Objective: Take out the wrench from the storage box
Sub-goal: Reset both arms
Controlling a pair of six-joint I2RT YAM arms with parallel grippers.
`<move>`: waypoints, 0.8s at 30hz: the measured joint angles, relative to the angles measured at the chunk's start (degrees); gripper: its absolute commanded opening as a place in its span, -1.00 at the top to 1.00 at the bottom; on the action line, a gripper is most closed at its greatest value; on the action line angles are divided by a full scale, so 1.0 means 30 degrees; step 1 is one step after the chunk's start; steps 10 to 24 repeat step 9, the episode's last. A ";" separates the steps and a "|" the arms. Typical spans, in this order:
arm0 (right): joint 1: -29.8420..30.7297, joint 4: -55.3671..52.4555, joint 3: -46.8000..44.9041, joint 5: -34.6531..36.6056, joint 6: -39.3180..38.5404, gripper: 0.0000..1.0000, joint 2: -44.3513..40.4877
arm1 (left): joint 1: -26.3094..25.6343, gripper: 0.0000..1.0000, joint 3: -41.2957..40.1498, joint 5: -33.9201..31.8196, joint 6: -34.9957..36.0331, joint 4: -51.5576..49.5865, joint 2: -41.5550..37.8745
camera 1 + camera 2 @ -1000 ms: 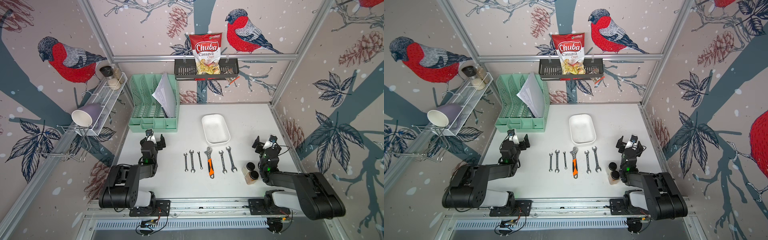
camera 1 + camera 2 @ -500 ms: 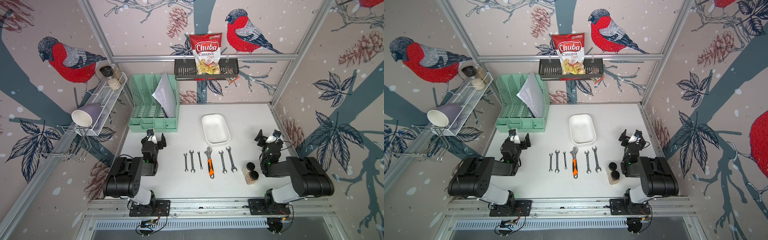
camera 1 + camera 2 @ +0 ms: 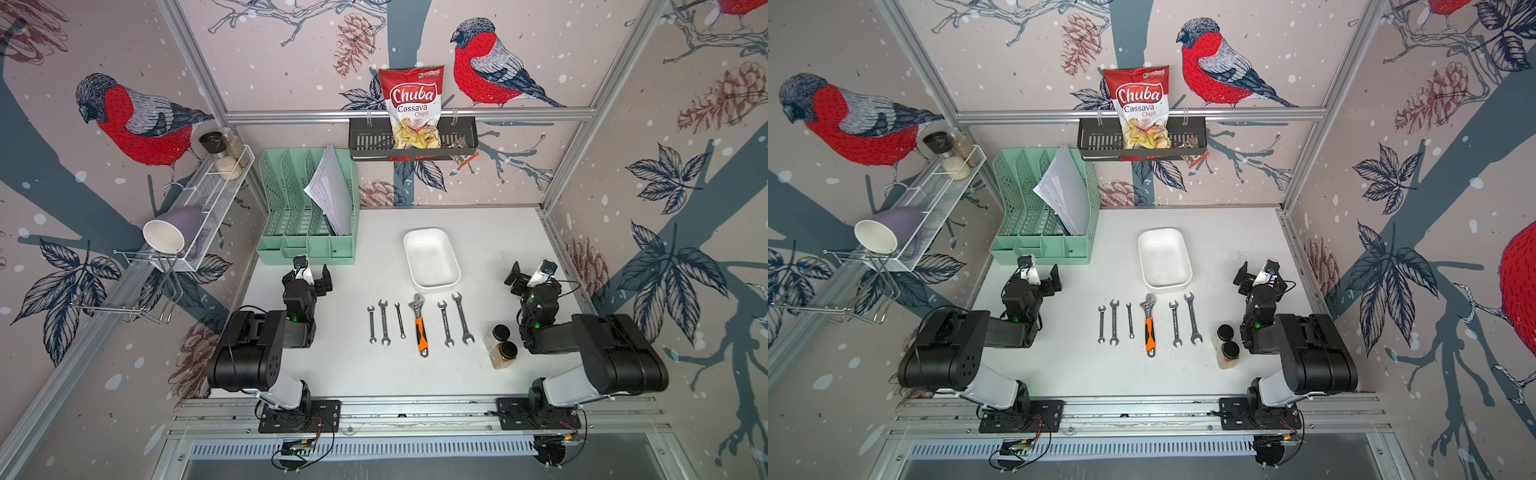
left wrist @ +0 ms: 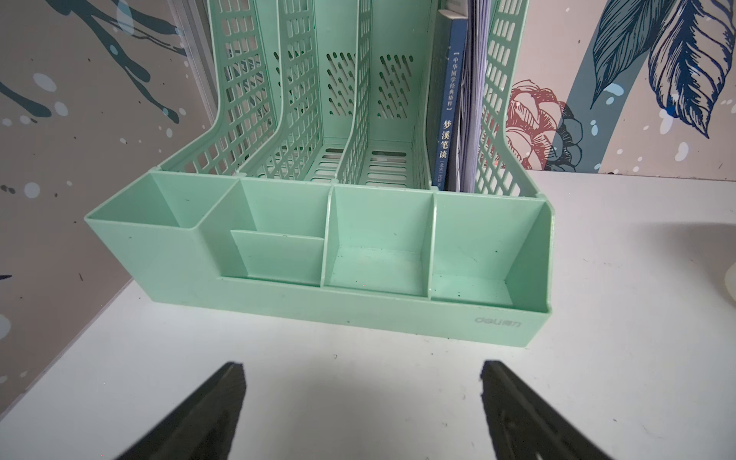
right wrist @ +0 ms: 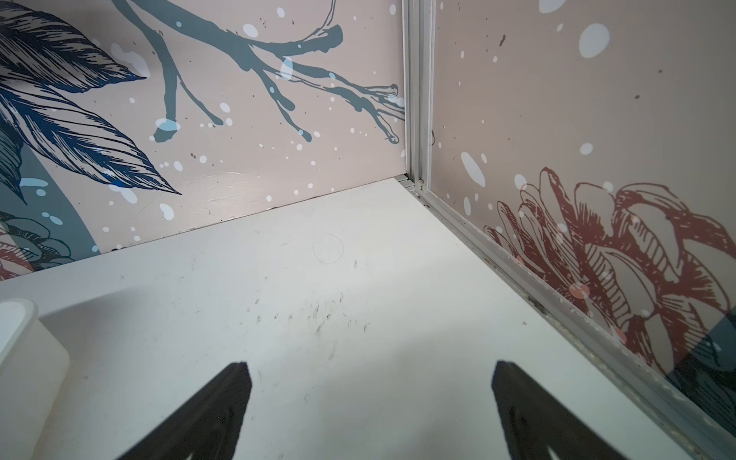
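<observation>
The storage box [image 3: 431, 257] [image 3: 1164, 257] is a shallow white tub at mid-table, and nothing shows inside it. In front of it several wrenches lie in a row on the table. The middle one is an adjustable wrench with an orange handle [image 3: 420, 330] [image 3: 1149, 330], with plain steel wrenches [image 3: 384, 322] on either side. My left gripper [image 3: 312, 272] [image 4: 362, 374] is open and empty, left of the row and facing the green organiser. My right gripper [image 3: 532, 274] [image 5: 372, 374] is open and empty, right of the box and facing the back right corner. A corner of the box [image 5: 28, 358] shows in the right wrist view.
A mint-green file organiser [image 3: 307, 224] [image 4: 358, 239] holding papers stands at the back left. Two spice jars [image 3: 500, 347] lie beside my right arm. On the back wall hangs a black basket [image 3: 365, 141] with a chips bag. A wire shelf [image 3: 216, 191] with a mug is on the left wall.
Both arms have leaned slightly forward from their bases, moving their elbows forward and inward. Both grippers stay open and empty. The wrenches and the box have not moved.
</observation>
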 measured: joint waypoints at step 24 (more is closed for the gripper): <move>-0.0248 -0.0393 0.0364 -0.0867 -0.0146 -1.00 0.0379 | 0.0000 -0.92 -0.0211 0.0029 -0.0007 -0.0036 -0.0175</move>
